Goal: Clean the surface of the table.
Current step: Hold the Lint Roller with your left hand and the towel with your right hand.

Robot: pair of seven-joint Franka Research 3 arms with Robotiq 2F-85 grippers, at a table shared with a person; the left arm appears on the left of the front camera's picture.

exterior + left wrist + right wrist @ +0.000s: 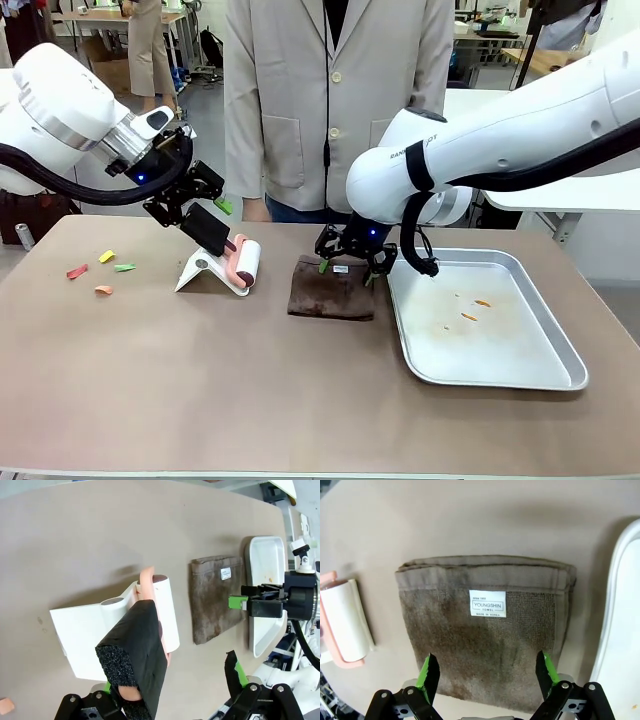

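The table [200, 380] holds a towel [332, 290] between lint roller [245, 265] and tray [505, 345].

The table [200, 380] is wide, matte brownish-taupe, with small coloured scraps near its left end.

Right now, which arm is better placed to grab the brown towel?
Right. The right hand hangs open directly above the towel; the left hand is open at the lint roller, farther off.
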